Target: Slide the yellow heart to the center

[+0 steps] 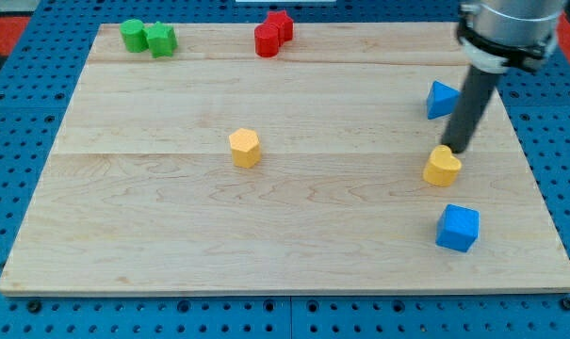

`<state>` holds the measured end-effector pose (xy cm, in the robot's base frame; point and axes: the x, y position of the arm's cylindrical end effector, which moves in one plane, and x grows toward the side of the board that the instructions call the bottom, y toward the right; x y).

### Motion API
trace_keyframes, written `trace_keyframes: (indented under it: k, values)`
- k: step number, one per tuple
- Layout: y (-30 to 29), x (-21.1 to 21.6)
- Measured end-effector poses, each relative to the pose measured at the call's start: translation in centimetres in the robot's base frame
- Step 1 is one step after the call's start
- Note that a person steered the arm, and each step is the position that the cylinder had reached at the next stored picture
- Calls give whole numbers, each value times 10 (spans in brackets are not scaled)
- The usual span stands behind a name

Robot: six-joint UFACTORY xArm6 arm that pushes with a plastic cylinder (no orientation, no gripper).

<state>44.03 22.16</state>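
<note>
Yellow heart (442,168) sitting far out at the view's right, well apart from the middle of the wooden counter (153,217), so task judged barely begun. Nearly the whole slide toward the view's left remaining. My tip (448,150) resting at the heart's upper edge, touching or just short of it, slightly to the view's right of its middle; likely a fair spot for a push left and down, though needing a line more squarely from the right. No fingers on this rod, so nothing clenched, released or grasping. Yellow hexagon block (245,148) lying close to the centre already, possibly in the way at the end of the slide. Blue triangle block (442,99) just above the rod, blue cube (457,228) below the heart, both near. Green blocks (148,38) and red blocks (273,33) along the view's top, well clear. No containers anywhere in sight
</note>
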Motion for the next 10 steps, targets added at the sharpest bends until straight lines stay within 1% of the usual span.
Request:
trace_keyframes:
  k: [1,2,4,5,8,9,10]
  values:
    - [33,15]
    - [19,32]
    - [-50,34]
    - [-88,31]
    - [-196,2]
    - [-207,-4]
    - [-176,-22]
